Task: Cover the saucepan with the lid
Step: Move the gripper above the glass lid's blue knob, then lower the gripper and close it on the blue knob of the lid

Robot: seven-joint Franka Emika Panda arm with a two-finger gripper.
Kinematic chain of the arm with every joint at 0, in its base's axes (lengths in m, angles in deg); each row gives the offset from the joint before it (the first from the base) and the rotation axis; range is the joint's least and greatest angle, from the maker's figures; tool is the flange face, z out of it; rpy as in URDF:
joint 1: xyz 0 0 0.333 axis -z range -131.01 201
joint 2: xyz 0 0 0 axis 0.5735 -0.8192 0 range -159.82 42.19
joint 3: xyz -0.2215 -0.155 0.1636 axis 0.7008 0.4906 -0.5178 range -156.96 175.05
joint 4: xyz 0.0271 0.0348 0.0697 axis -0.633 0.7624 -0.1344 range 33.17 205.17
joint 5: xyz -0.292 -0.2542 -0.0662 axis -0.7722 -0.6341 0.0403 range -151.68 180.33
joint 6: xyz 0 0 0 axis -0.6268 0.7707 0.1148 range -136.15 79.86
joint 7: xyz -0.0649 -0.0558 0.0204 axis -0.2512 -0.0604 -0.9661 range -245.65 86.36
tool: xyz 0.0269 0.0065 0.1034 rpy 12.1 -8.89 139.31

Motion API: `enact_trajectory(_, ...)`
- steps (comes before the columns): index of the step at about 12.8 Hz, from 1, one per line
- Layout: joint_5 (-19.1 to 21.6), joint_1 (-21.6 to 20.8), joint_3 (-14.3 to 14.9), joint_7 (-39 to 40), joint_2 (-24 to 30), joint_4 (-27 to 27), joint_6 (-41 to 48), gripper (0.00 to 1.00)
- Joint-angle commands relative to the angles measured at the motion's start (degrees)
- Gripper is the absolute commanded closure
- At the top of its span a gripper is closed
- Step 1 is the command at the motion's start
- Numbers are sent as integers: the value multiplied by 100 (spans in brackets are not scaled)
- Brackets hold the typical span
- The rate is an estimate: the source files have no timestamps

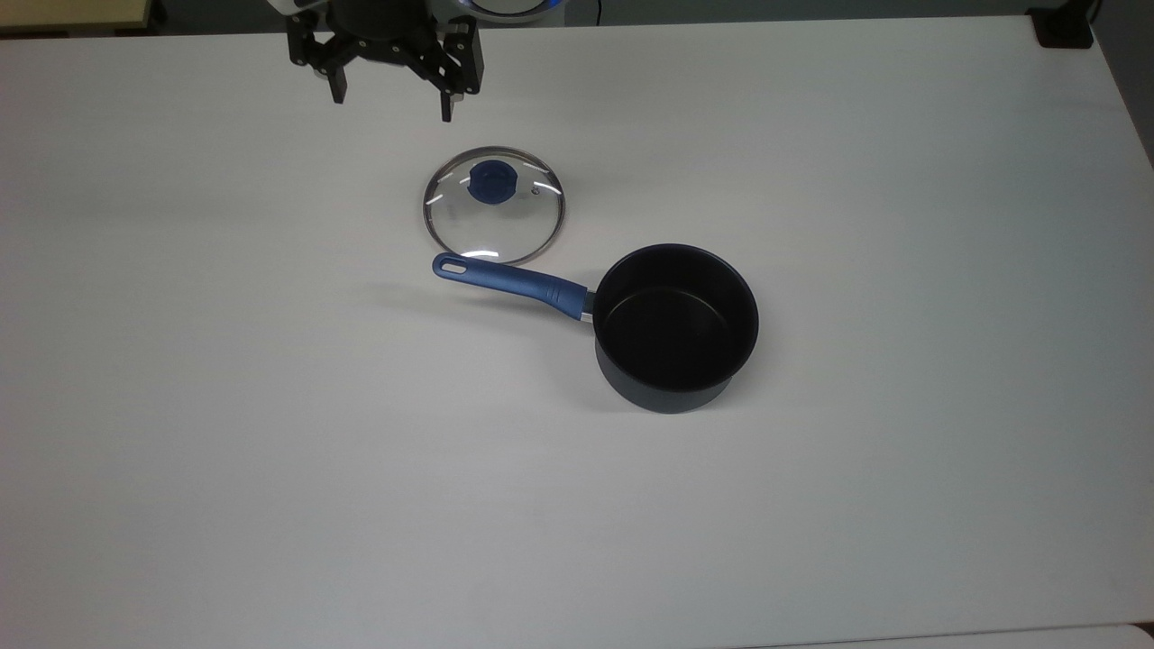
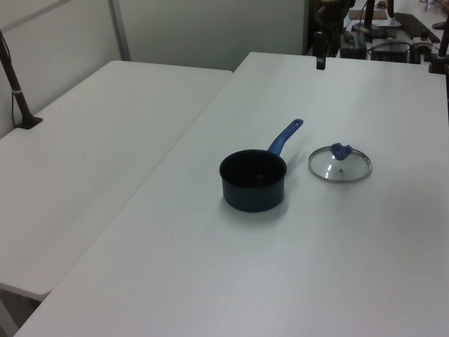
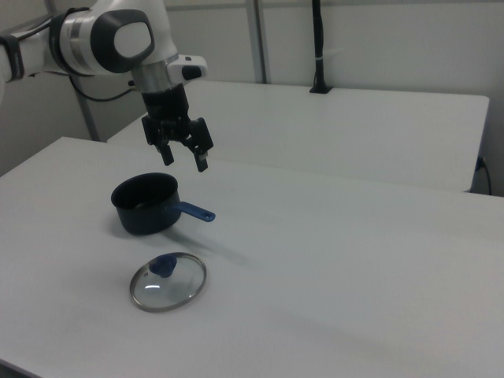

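gripper (image 1: 391, 99): raised, fingers spread, empty | lid (image 1: 494, 205): flat on table (image 1: 270, 406)

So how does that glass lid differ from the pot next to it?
The lid is a flat, see-through disc with a metal rim; the saucepan is deep, dark and opaque. The lid has a short blue knob in its middle, the saucepan a long blue handle at its side. Both are round and rest apart on the white table.

Soft, even light fills the room, the saucepan (image 1: 674, 326) drops a faint shadow on the white table (image 1: 811, 505), and the lid (image 1: 494, 205) shows small bright glints.
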Motion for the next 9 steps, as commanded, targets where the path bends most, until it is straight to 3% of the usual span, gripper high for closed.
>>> enact_trajectory(1,57,-116,-9,435,-159,88,157,0)
enact_trajectory(5,101,-248,-176,374,-115,1061,79,0)
enact_trajectory(9,-153,-380,-185,374,-71,2617,-1395,0)
